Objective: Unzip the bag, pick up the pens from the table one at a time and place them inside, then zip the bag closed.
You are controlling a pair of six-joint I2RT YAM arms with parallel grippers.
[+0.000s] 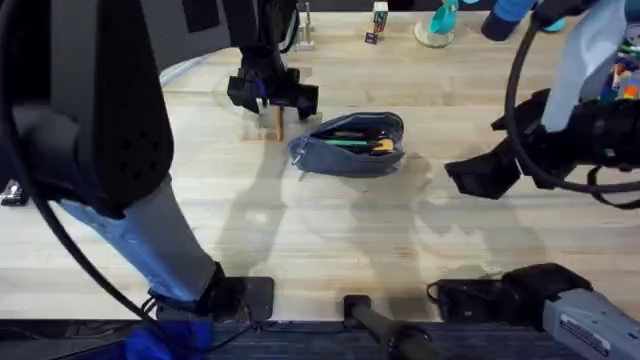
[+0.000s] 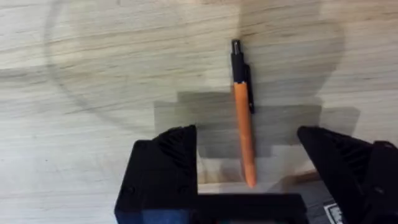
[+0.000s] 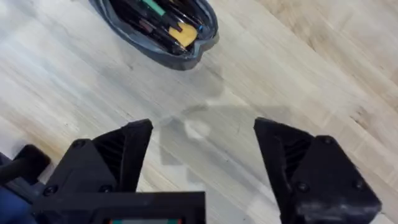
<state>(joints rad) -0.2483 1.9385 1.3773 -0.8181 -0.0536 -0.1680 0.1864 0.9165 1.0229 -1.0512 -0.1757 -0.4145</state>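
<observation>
- Fingers of the left gripper (image 2: 249, 162) are spread apart and hang over the orange pen (image 2: 243, 118), which lies flat on the desk between them, untouched, its dark tip and clip toward the far end.
- Seen from overhead, this left gripper (image 1: 272, 95) sits at about 11 o'clock from the bag (image 1: 350, 145), just beside it, with the orange pen (image 1: 279, 124) under it.
- Right gripper (image 3: 202, 168) fingers are also spread wide with nothing between them, above bare desk (image 3: 261, 93); overhead it (image 1: 485, 175) is at 3 o'clock from the bag, well apart.
- Grey-blue bag (image 3: 158, 28) lies unzipped near the desk's middle, holding dark pens, a green one and something yellow.
- Desk (image 1: 330, 240) is light wood with plank grain.
- Small items stand along the far edge at 12 o'clock, too small to read.
</observation>
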